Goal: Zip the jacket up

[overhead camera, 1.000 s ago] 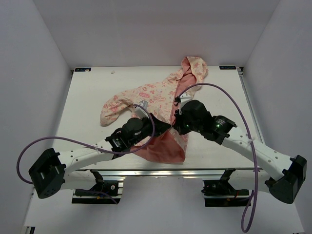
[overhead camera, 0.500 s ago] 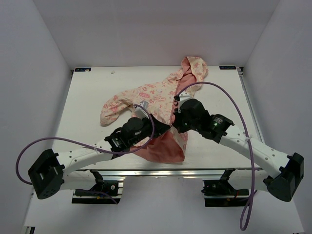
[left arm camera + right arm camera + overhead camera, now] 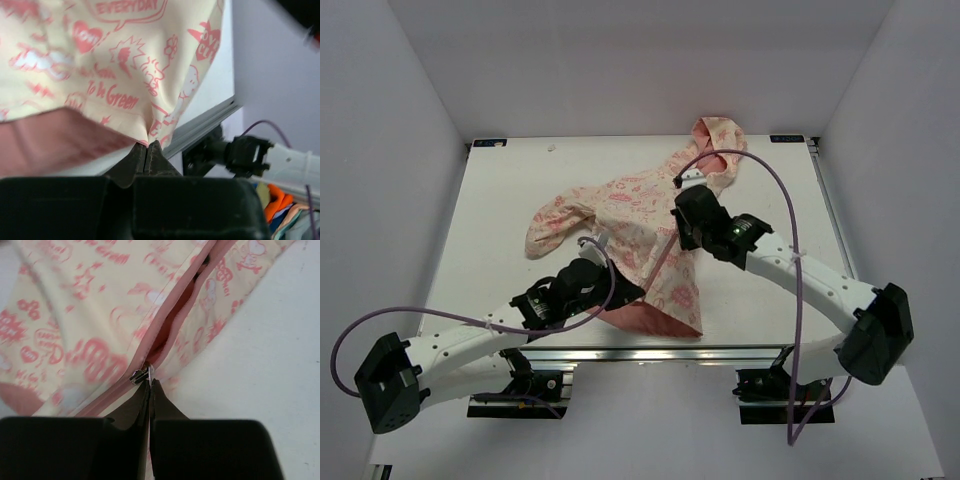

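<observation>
The left tool [image 3: 146,151] is pressed together, pinching the bottom hem of the jacket [image 3: 632,212] at the near edge of the tabletop [image 3: 500,200]. The right tool [image 3: 150,386] is likewise pinched tight, its tips gripping the small metal zipper pull [image 3: 140,375]. Beyond the pull the two front edges part, showing salmon lining.

There is one jacket, lying in the middle of the tabletop. Its hood [image 3: 720,140] points to the far edge, one sleeve [image 3: 555,215] stretches left, and the hem is nearest the arms. Two arms reach over it, each trailing one purple cable [image 3: 440,316]. The right arm's body covers the upper zipper in the top view.
</observation>
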Controlling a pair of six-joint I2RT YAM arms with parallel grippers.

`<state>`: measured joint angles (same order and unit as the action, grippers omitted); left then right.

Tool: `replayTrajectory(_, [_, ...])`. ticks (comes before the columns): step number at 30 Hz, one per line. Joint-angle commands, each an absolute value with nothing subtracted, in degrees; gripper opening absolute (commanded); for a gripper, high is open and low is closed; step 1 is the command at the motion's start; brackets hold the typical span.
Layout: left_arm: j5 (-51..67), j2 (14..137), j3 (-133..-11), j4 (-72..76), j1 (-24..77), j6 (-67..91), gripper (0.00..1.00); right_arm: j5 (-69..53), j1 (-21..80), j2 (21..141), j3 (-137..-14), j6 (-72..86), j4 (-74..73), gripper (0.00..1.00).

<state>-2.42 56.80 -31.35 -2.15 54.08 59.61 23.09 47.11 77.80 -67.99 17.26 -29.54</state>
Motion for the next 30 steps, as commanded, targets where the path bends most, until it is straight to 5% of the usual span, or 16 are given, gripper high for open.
replayTrajectory(1, [4.3,53.3,-29.4,-17.5,54.6,59.7,0.0,30.5,42.1,80.6,-73.4,13.5,-21.0,0.0])
replayTrajectory(9, [8.4,41.5,-21.5,-30.5,54.7,66.0,0.0,26.0,29.5,96.7,-85.9,9.2,-14.2,0.0])
replayTrajectory(21, [9.5,40.3,-17.5,-36.2,54.6,70.9,0.0,23.5,10.1,129.8,-130.4,5.4,-20.1,0.0])
replayTrajectory(25, [6.7,43.2,-19.4,-33.9,54.6,70.8,0.0,14.0,8.5,128.3,-125.1,2.1,-13.9,0.0])
replayTrajectory(28, [3.0,47.7,-22.4,-27.7,54.5,68.8,0.0,-4.7,8.9,123.6,-111.7,-1.5,-6.5,0.0])
replayTrajectory(29, [2.0,50.7,-23.6,-26.6,54.5,67.5,0.16,-7.6,8.9,123.2,-110.2,-2.2,-5.4,0.0])
replayTrajectory(30, [0.9,52.3,-26.9,-26.3,54.5,66.0,0.3,-9.3,8.9,123.1,-109.8,-1.9,-6.0,0.11])
